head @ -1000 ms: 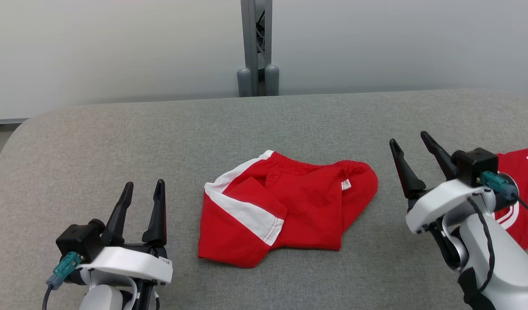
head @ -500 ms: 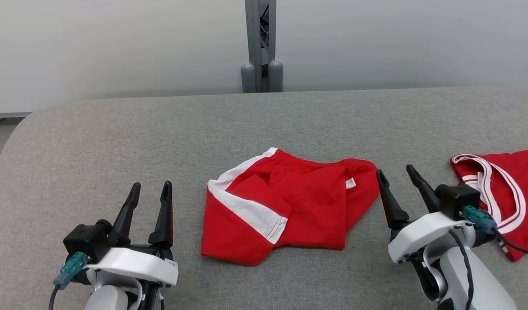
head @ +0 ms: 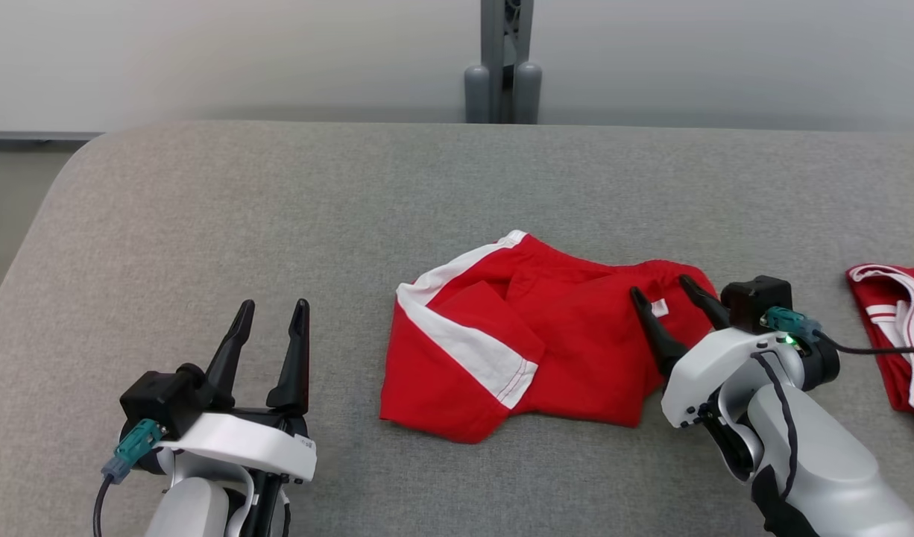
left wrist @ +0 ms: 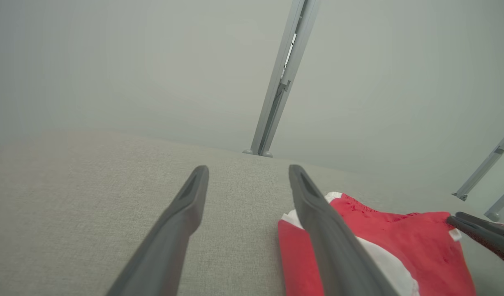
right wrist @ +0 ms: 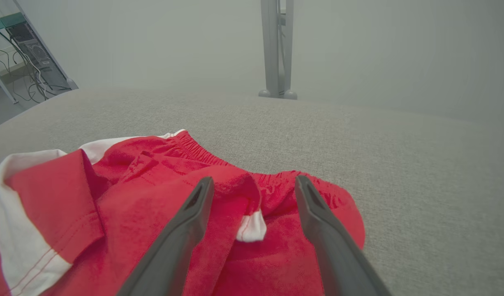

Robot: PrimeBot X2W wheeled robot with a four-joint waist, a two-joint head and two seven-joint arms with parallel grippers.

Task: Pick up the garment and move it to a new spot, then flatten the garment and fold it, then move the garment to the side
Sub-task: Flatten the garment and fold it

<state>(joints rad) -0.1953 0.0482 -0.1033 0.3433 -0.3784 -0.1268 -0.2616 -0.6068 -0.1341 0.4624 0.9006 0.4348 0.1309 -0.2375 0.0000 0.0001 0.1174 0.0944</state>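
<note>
Soft, even, bright light; faint shadows; crisp head view; hazy, pale, edge-bent wrist views.

Head above, wrists low; shared garment (head: 569, 350)

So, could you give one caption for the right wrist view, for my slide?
Open right claw poised over the waistband of crumpled red shorts on a grey table.

We find bare table (head: 203, 224) left of and beyond the red shorts (head: 576, 350); a second red garment (head: 900, 373) blocks the right edge, a post (head: 502, 74) the far side.
</note>
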